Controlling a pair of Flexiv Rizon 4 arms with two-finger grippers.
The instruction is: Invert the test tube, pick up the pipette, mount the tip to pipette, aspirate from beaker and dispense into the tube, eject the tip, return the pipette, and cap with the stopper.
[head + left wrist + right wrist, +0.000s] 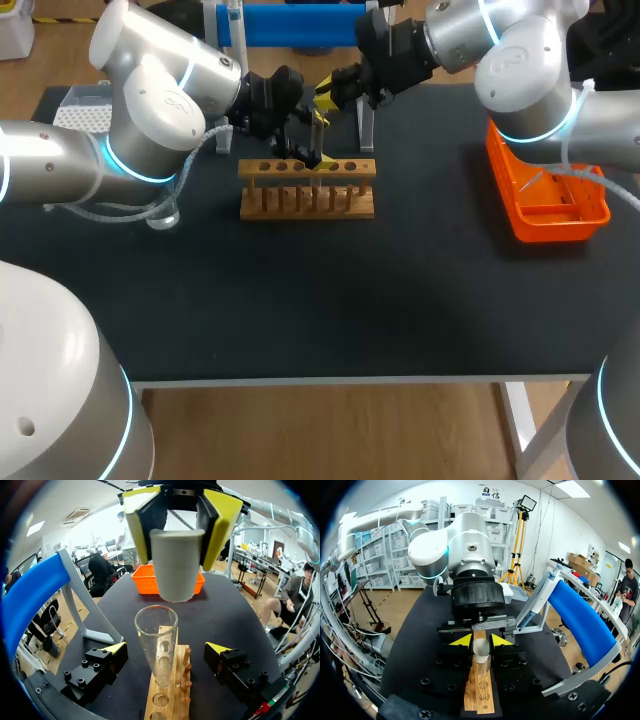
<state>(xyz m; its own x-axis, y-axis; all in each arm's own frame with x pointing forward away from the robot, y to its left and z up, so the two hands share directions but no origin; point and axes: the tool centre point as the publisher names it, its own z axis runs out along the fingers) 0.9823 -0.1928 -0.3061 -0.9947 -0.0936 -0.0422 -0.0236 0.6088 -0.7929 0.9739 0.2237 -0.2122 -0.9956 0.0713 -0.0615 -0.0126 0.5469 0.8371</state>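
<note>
A clear glass test tube (156, 647) stands upright, mouth up, in the wooden rack (307, 195). My left gripper (166, 650) is open, one finger on each side of the tube and neither touching it. Just above the tube's mouth hangs a grey stopper (175, 565), narrow end down. My right gripper (481, 640) is shut on it, its yellow pads (222, 520) pressing from two sides. In the head view both grippers meet over the rack's middle, left gripper (298, 153) low, right gripper (322, 100) above it. The tube is hard to make out there.
An orange tray (545, 200) sits at the table's right. The blue pipette stand (290, 25) stands behind the rack. A glass beaker (165, 215) is under my left arm, and a white tip box (80, 110) lies at the far left.
</note>
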